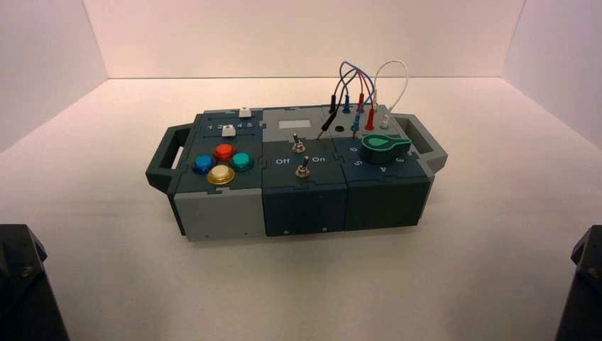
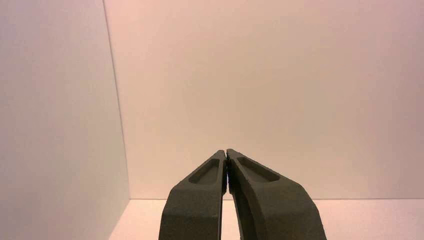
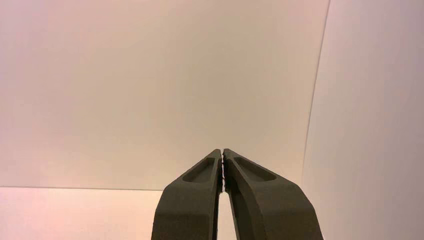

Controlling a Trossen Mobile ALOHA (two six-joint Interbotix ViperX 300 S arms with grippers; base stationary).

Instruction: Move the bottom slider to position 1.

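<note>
"White counter (image 1: 305, 284), dark box (image 1: 305, 206): which step now?"

"Only the start, I judge; the bottom slider (image 1: 228, 131) sits on the box's far left part. Next, I should reach with my left jaws (image 2: 226, 152)."

"And the jaws?"

"Both pairs closed, holding nothing, near side; my right jaws (image 3: 222, 152) wait."

The bottom slider (image 1: 228, 131) is a little white block on the box's left, just below the white numbers (image 1: 230, 126).

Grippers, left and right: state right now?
Left gripper: closed, jaws together, holding nothing, away from the box.
Right gripper: closed, jaws together, holding nothing, away from the box.
</note>
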